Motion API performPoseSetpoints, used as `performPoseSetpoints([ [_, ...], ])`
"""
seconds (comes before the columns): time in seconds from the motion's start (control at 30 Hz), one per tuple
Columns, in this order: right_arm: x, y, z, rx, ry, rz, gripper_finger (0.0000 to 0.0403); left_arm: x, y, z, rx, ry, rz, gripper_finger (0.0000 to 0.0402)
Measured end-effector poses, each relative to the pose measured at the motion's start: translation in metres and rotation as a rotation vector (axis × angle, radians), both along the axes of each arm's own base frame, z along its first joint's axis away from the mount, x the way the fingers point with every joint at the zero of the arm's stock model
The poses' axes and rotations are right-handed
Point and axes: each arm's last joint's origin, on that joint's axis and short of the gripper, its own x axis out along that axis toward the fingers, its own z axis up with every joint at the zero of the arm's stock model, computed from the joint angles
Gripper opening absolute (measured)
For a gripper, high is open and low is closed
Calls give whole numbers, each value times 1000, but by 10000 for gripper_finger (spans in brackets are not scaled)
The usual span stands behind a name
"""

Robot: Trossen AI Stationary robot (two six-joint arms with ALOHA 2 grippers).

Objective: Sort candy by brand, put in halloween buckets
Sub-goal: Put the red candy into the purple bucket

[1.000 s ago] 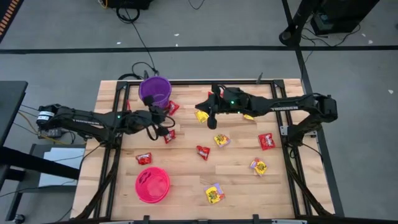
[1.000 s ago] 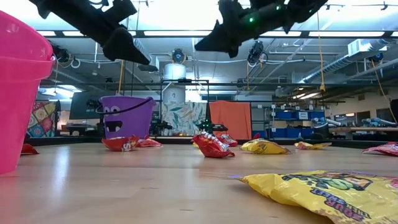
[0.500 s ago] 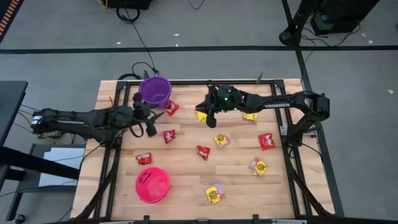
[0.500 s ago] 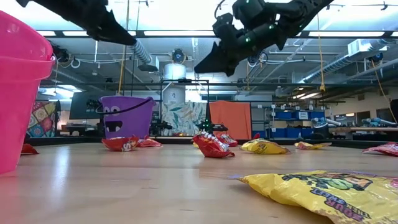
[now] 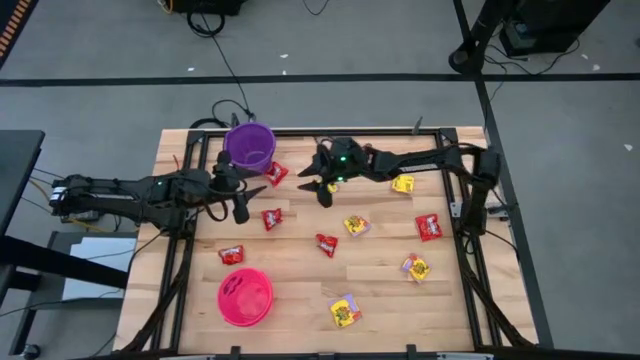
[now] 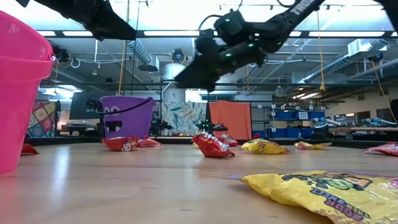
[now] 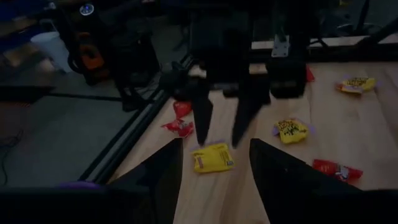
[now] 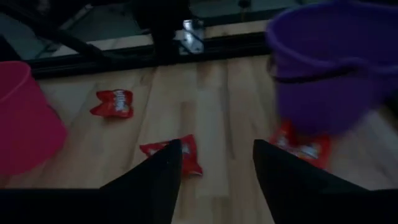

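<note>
The purple bucket (image 5: pixel 248 145) stands at the table's far side and the pink bucket (image 5: pixel 245 297) near the front edge. Red and yellow candy packets lie flat on the wood. My right gripper (image 5: pixel 315 187) hangs open above a yellow packet (image 7: pixel 212 157), right of the purple bucket, its fingers clear of the packet. My left gripper (image 5: pixel 245 200) is open and holds nothing; it hangs just in front of the purple bucket, left of a red packet (image 5: pixel 271 218). Another red packet (image 5: pixel 276 172) lies at the purple bucket's foot.
Further packets lie spread over the table: red ones (image 5: pixel 231 255) (image 5: pixel 326 243) (image 5: pixel 430 227) and yellow ones (image 5: pixel 357 225) (image 5: pixel 403 184) (image 5: pixel 415 267) (image 5: pixel 345 311). A dark metal frame (image 5: pixel 180 200) runs along the table's edges. Bare wood lies between the pink bucket and the left edge.
My right gripper has gone down and toward the table's left, nearer the purple bucket, and has opened above the yellow packet. My left gripper has drawn back toward the table's left edge and risen a little. No packet has moved.
</note>
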Motion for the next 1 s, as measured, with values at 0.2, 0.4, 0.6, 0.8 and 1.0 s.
performPoseSetpoints([
  [0.2,35,0,-6,7,22,16,223,1,0,2,0,-23,0,193],
  [0.4,57,-8,-12,80,25,-99,221,0,0,2,-1,-24,0,193],
  [0.6,70,-16,-36,173,64,-205,220,1,0,2,-1,-27,0,193],
  [0.8,80,-23,-55,230,95,-279,220,1,0,4,-4,-46,-8,193],
  [1.0,91,-27,-63,235,138,-298,220,2,-1,7,-10,-75,-25,193],
])
